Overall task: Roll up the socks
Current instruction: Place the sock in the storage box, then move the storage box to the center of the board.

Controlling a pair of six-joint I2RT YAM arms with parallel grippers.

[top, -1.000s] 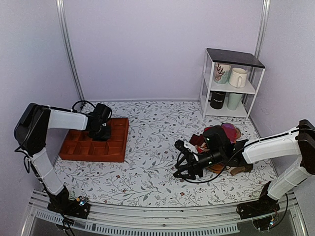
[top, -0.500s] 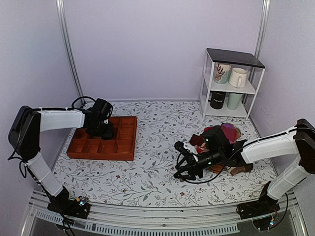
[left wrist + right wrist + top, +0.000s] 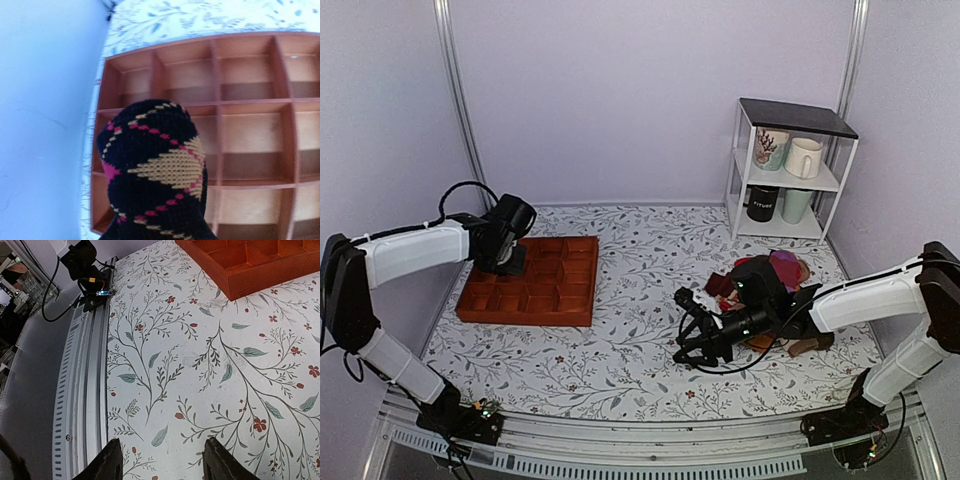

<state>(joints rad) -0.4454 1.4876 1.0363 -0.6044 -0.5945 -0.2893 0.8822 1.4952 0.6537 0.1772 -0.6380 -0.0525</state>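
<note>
The rolled black argyle socks [image 3: 155, 170], with red and tan diamonds, fill the lower middle of the left wrist view and hide the fingers. They are held above the left compartments of the orange wooden tray [image 3: 250, 120]. In the top view my left gripper [image 3: 506, 258] is over the tray's back left part [image 3: 570, 300]. My right gripper [image 3: 686, 330] is open and empty, low over the floral tablecloth at centre right; its two dark fingertips [image 3: 112, 455] stand wide apart above bare cloth.
A pile of other socks, maroon, purple and tan [image 3: 782, 272], lies behind the right arm. A white shelf with several mugs [image 3: 788, 170] stands at the back right. The metal front rail [image 3: 80, 390] runs close to the right gripper.
The tray slid right and straightened, then stayed put. My left gripper moved back and left over the tray and the arm rose. The right arm has not moved.
</note>
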